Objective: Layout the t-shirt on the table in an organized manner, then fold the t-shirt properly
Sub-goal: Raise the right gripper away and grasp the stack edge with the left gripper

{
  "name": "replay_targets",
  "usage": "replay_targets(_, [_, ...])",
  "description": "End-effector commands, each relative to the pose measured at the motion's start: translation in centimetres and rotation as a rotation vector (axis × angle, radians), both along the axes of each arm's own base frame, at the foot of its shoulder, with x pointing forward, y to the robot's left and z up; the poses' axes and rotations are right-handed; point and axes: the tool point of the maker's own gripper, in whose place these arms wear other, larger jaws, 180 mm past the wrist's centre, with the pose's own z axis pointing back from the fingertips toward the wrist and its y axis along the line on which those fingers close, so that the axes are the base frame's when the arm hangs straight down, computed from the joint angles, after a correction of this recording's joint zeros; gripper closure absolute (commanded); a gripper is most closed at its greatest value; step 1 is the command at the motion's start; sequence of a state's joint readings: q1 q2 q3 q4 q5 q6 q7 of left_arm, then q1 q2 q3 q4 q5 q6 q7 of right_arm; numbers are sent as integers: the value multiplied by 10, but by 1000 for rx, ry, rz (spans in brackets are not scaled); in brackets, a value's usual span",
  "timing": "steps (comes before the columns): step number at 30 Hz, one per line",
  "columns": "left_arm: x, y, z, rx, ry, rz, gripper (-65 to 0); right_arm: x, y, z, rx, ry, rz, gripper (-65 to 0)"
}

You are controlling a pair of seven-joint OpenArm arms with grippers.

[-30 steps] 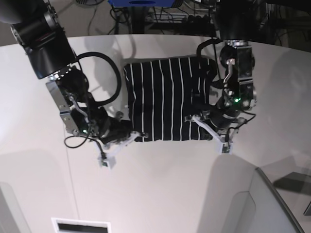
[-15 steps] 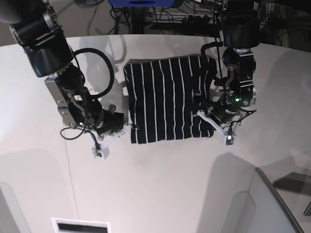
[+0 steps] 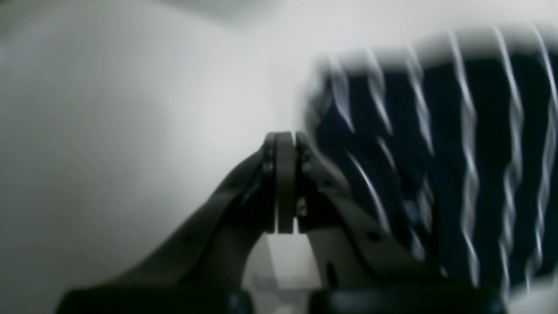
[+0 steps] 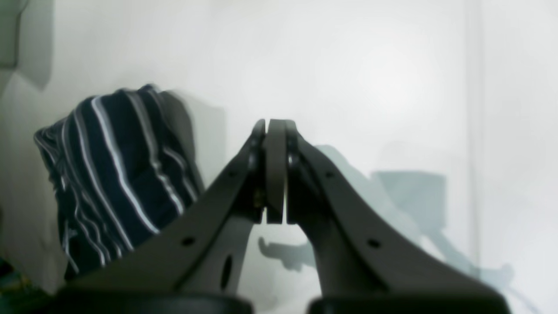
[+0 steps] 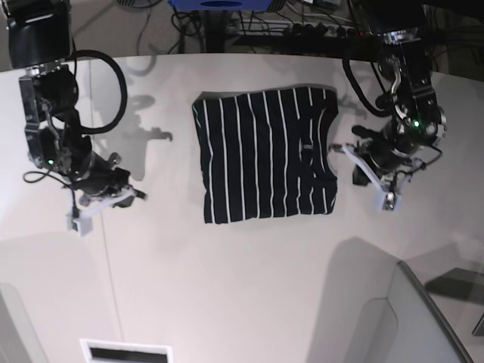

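folded t-shirt (image 5: 265, 154) on table (image 5: 242, 287), between both arms' closed jaws, untouched

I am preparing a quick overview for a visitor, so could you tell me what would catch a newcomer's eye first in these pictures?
The dark t-shirt with thin white stripes stands out at once, folded into a neat rectangle in the middle of the white table. On either side of it, apart from the fabric, hang the two black arms, the left end effector and the right end effector both shut and empty.
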State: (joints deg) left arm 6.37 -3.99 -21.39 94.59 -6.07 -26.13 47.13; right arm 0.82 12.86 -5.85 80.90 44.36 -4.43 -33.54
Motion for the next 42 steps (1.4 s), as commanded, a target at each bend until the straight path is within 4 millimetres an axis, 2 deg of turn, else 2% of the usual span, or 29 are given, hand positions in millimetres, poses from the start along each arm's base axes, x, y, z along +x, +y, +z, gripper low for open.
replay_targets(1, [2, 10, 7, 13, -31, 11, 0, 9, -2, 14, 3, -55, -1, -2])
replay_targets(3, [-11, 13, -2, 9, -2, 12, 0, 4, -5, 10, 1, -41, -7, -2])
replay_targets(4, [-15, 14, -4, 5, 5, 17, -46, 3, -6, 8, 0, -38, -10, -2])
replay_targets(7, [-23, 1, -6, -117, -3, 17, -318, -1, -6, 5, 0, -28, -10, -2])
replay_targets(10, [-28, -8, -9, -281, -5, 26, -502, -1, -6, 4, 0, -26, -9, -2])
replay_targets(12, [-30, -16, -16, -390, 9, 35, -573, -1, -5, 4, 0, -26, -6, -2])
replay_targets(14, [-33, -21, -27, -466, 40, 51, -594, -2, -5, 4, 0, -24, -6, -2])
replay_targets(19, [-31, -32, -45, -513, 49, 68, -594, -8, -12, 0, -22, -12, 1, 0])
replay_targets(26, [-35, -71, -70, -556, 101, 11, -594, -13, -13, -4, -20, 0, -4, 0])
replay_targets(30, [-36, -76, -83, -571, 125, 21, -589, -16, -14, -7, -20, 8, -6, 0])
replay_targets(31, [-36, -75, -85, -572, 128, 26, -571, -17, -15, -8, -22, 11, -8, 0])
replay_targets(33, [-37, -72, -86, -572, 131, 37, -456, -18, -15, -8, -22, 11, -8, 0])
replay_targets(35, [-36, -70, -86, -569, 130, 37, -270, -19, -17, -9, -25, 14, -10, 0])
replay_targets(37, [-33, -70, -85, -567, 125, 35, -43, -19, -23, -9, -39, 13, -10, 0])
replay_targets(38, [-26, -71, -81, -566, 117, 24, 0, -19, -23, -9, -39, 13, -10, 0])
replay_targets(40, [-21, -66, -81, -532, 125, 0, 0, -19, -24, -8, -42, 13, -10, 0])
replay_targets(42, [-17, -68, -81, -440, 173, -101, 0, -18, -26, -8, -43, 11, -16, 0])
